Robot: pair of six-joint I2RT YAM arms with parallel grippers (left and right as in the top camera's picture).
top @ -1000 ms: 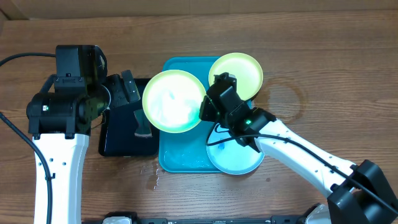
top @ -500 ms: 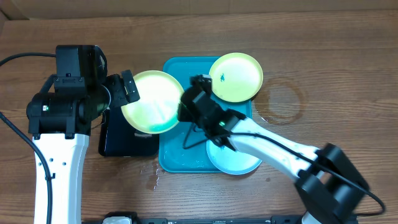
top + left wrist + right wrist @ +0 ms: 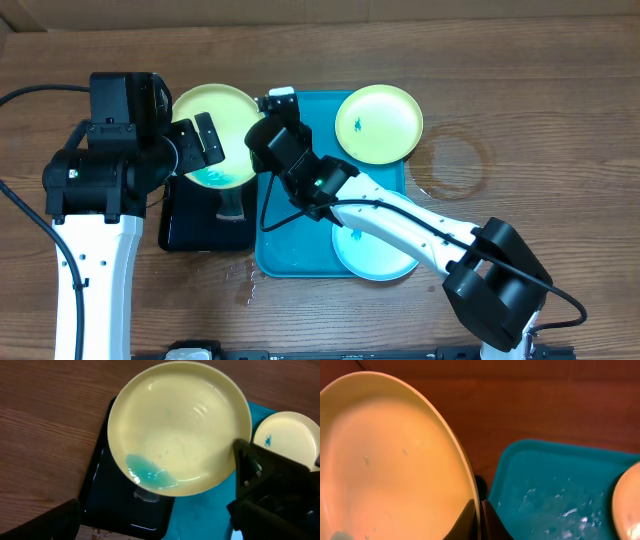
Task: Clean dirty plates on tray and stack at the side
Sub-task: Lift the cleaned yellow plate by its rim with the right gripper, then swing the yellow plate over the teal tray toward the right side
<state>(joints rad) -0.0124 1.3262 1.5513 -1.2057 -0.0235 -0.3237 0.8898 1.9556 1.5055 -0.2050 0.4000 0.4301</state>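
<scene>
At the near right corner of the turquoise tray (image 3: 275,255), a light-blue plate (image 3: 372,255) is lying flat, its near edge overhanging the tray rim. The tray is sitting at the middle of the worktop (image 3: 530,90), and its wet floor is showing droplets. A black tray (image 3: 190,225) is sitting just beside its left edge. The right gripper (image 3: 479,519) is reaching across the turquoise tray, its jaws pressing together on the right rim of a yellow-green plate (image 3: 175,425). This plate is hanging tilted over the far end of the black tray, with blue liquid (image 3: 147,472) pooling at its low near edge. The left gripper (image 3: 198,143) is hovering over the left part of the same plate with its jaws standing wide apart; whether it is touching the plate cannot be told. At the tray's far right corner, a second yellow-green plate (image 3: 385,125) is lying flat and carrying a small blue smudge (image 3: 356,125).
</scene>
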